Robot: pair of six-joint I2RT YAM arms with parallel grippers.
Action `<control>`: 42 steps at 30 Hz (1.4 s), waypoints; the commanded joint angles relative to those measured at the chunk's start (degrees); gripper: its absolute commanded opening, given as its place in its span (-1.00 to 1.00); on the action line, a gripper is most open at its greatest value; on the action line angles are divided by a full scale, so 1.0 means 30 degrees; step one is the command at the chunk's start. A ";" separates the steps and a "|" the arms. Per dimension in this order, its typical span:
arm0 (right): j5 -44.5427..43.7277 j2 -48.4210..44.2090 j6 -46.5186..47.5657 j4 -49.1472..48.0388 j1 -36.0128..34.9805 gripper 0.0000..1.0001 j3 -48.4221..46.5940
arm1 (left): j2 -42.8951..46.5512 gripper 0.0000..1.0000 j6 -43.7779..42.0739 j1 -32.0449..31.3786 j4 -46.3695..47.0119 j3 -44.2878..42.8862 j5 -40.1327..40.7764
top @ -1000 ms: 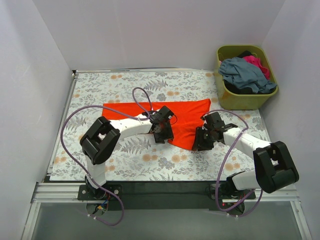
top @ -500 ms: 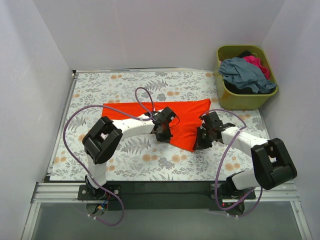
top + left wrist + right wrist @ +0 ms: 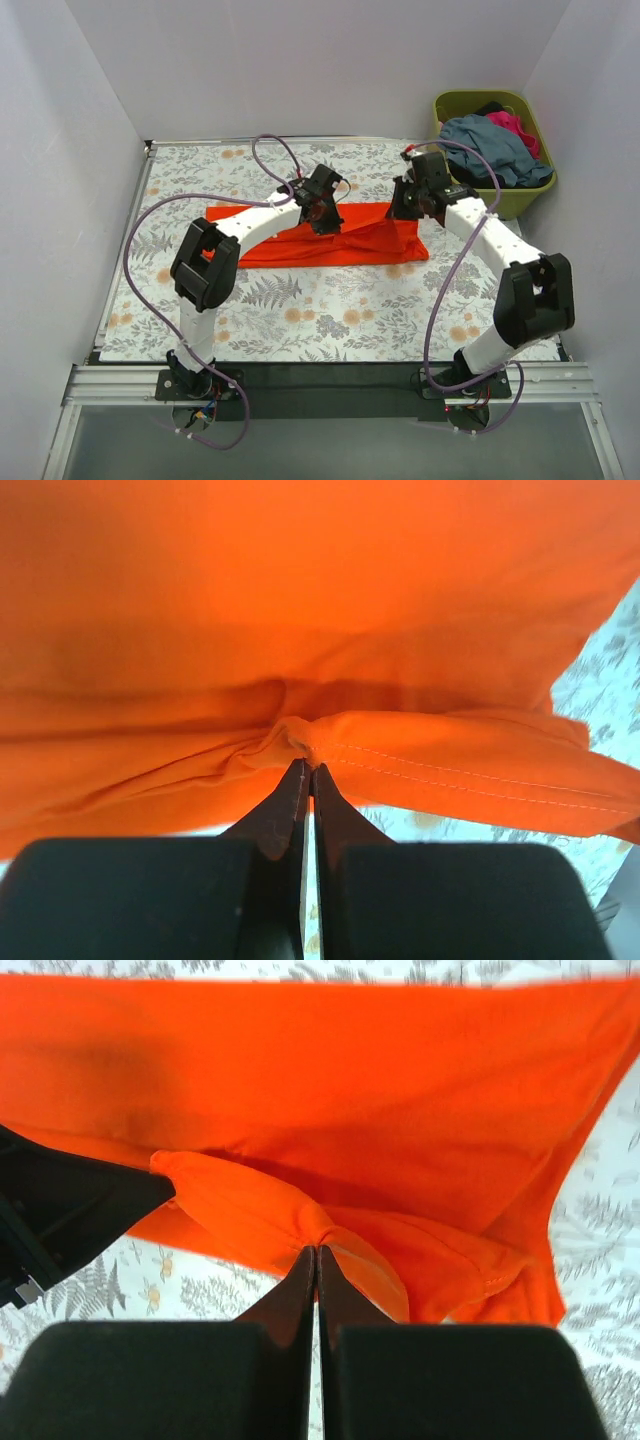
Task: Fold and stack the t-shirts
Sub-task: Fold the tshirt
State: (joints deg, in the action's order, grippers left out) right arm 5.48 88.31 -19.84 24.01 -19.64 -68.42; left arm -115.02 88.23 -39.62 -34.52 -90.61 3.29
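Observation:
The orange-red t-shirt (image 3: 330, 240) lies as a long folded band across the middle of the floral table. My left gripper (image 3: 322, 208) is shut on its hem over the middle of the band; the left wrist view shows the cloth (image 3: 320, 630) pinched at the fingertips. My right gripper (image 3: 408, 205) is shut on the shirt's lifted near edge; the right wrist view shows the bunched cloth (image 3: 330, 1110) at its tips. Grey-blue (image 3: 490, 148), magenta-pink (image 3: 512, 124) and dark shirts lie in the basket.
The olive-green basket (image 3: 492, 200) stands at the table's far right corner, just right of my right gripper. White walls close the table on three sides. The floral cloth (image 3: 300, 310) covers the table in front of the shirt.
Both grippers have carried the shirt's near edge away from me over the far part. The shirt has gone from a wide shape with a hanging near corner to a narrow folded band.

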 commanded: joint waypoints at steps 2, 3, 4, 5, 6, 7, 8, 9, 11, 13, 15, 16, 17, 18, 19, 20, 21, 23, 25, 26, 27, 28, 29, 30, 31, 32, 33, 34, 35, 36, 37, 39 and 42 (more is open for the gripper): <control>-0.0126 0.1995 0.1718 0.0317 0.0072 -0.97 -0.2732 | -0.0681 -1.00 -0.0872 0.1045 0.0429 -0.0998 -0.0597; -0.0213 0.2317 0.1951 0.0346 0.0072 -0.97 -0.3058 | -0.0799 -0.99 -0.0960 0.1192 0.0607 -0.1115 -0.0714; -0.0243 0.2900 0.2099 0.0317 0.0101 -0.97 -0.3322 | -0.0945 -0.99 -0.1048 0.1397 0.0783 -0.1406 -0.0832; -0.0388 0.3167 0.2187 0.0346 0.0101 -0.97 -0.3818 | -0.1352 -0.99 -0.1310 0.1486 0.1046 -0.1641 -0.0949; -0.0477 0.3402 0.2362 0.0317 0.0101 -0.97 -0.3997 | -0.1589 -0.98 -0.1429 0.1544 0.1136 -0.1904 -0.1066; -0.0564 0.3839 0.2451 0.0288 0.0101 -0.97 -0.4231 | -0.1881 -0.97 -0.1575 0.1632 0.1195 -0.2197 -0.1067; -0.0826 0.4076 0.2539 0.0288 0.0101 -0.97 -0.4552 | -0.2406 -0.96 -0.1837 0.1720 0.1224 -0.2809 -0.1067; -0.0945 0.4252 0.2568 0.0317 0.0101 -0.97 -0.4759 | -0.2643 -0.96 -0.1956 0.1721 0.1253 -0.3018 -0.1618; -0.1296 0.4779 0.2831 0.0288 0.0130 -0.97 -0.5052 | -0.2967 -0.95 -0.2045 0.1808 0.1457 -0.3428 -0.1682; -0.1385 0.5248 0.2978 0.0259 0.0130 -0.97 -0.5550 | -0.3173 -0.94 -0.2046 0.2012 0.1605 -0.3459 -0.1741; -0.1327 0.5715 0.3096 0.0287 0.0130 -0.97 -0.6047 | -0.3086 -0.93 -0.1929 0.2130 0.1810 -0.3168 -0.1741; -0.1269 0.5864 0.3125 0.0259 0.0130 -0.97 -0.6224 | -0.2998 -0.92 -0.1841 0.2218 0.1897 -0.3021 -0.1712; -0.1210 0.6039 0.3183 0.0229 0.0130 -0.97 -0.6399 | -0.2910 -0.91 -0.1782 0.2248 0.2159 -0.2788 -0.1683; -0.1152 0.6360 0.3213 0.0229 0.0130 -0.97 -0.6720 | -0.2764 -0.91 -0.1782 0.2248 0.2278 -0.2438 -0.1711; -0.1064 0.6508 0.3271 0.0229 0.0130 -0.97 -0.6869 | -0.2705 -0.91 -0.1753 0.2277 0.2337 -0.2318 -0.1683; -0.0831 0.6655 0.3272 0.0200 0.0130 -0.97 -0.7015 | -0.2704 -0.90 -0.1723 0.2306 0.2396 -0.2230 -0.1682; -0.0742 0.6946 0.3301 0.0229 0.0130 -0.97 -0.7191 | -0.2704 -0.89 -0.1723 0.2307 0.2396 -0.2142 -0.1653; -0.0479 0.7241 0.3272 0.0200 0.0130 -0.95 -0.7543 | -0.2675 -0.86 -0.1723 0.2394 0.2367 -0.2054 -0.1478; -0.0302 0.7680 0.3272 0.0171 0.0130 -0.91 -0.7893 | -0.2588 -0.85 -0.1607 0.2482 0.2367 -0.1820 -0.1331; -0.0186 0.7739 0.3243 0.0171 0.0130 -0.90 -0.8011 | -0.2529 -0.85 -0.1374 0.2570 0.2396 -0.1761 -0.1360; -0.0097 0.7914 0.3185 0.0171 0.0130 -0.85 -0.8071 | -0.2499 -0.83 -0.1284 0.2599 0.2396 -0.1673 -0.1331; -0.0010 0.8032 0.3126 0.0171 0.0130 -0.79 -0.8158 | -0.2441 -0.83 -0.1226 0.2716 0.2367 -0.1469 -0.1360; 0.0252 0.8149 0.3096 0.0171 0.0130 -0.75 -0.8304 | -0.2267 -0.80 -0.0964 0.2775 0.2367 -0.1351 -0.1331; 0.0400 0.8121 0.3038 0.0171 0.0130 -0.64 -0.8277 | -0.2120 -0.76 -0.0874 0.2863 0.2367 -0.1234 -0.1331; 0.0460 0.8063 0.3009 0.0200 0.0130 -0.59 -0.8218 | -0.2002 -0.73 -0.0786 0.2892 0.2338 -0.1001 -0.0780; 0.0286 0.7946 0.2979 0.0171 0.0130 -0.56 -0.7957 | -0.1682 -0.72 -0.0640 0.2922 0.2251 -0.0883 -0.0687; 0.0052 0.7539 0.2950 0.0200 0.0130 -0.53 -0.7780 | -0.1563 -0.71 -0.0581 0.2951 0.2221 -0.0736 -0.0570; -0.0211 0.7303 0.2921 0.0200 0.0130 -0.52 -0.7575 | -0.1417 -0.71 -0.0580 0.2951 0.2221 -0.0619 -0.0482; -0.0678 0.7040 0.2949 0.0171 0.0130 -0.50 -0.7109 | -0.1154 -0.71 -0.0493 0.2951 0.2221 -0.0386 -0.0423; -0.0856 0.6486 0.2921 0.0171 0.0159 -0.43 -0.6843 | -0.1064 -0.70 -0.0464 0.3009 0.2250 -0.0296 -0.0394; -0.1003 0.6103 0.2891 0.0171 0.0188 -0.39 -0.6493 | -0.1006 -0.68 -0.0434 0.2981 0.2221 -0.0208 -0.0364; -0.1472 0.5052 0.2775 0.0171 0.0335 -0.34 -0.5355 | -0.0918 -0.68 -0.0376 0.3039 0.2221 -0.0062 -0.0393; -0.1708 0.3704 0.2627 0.0171 0.0540 -0.31 -0.3598 | -0.0713 -0.68 -0.0200 0.3156 0.2192 0.0027 -0.0423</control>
State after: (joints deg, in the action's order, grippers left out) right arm 2.48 105.89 -11.20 25.50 -18.98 -83.11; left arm -122.50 86.63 -30.65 -28.08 -91.29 0.62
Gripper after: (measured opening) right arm 0.342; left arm 0.159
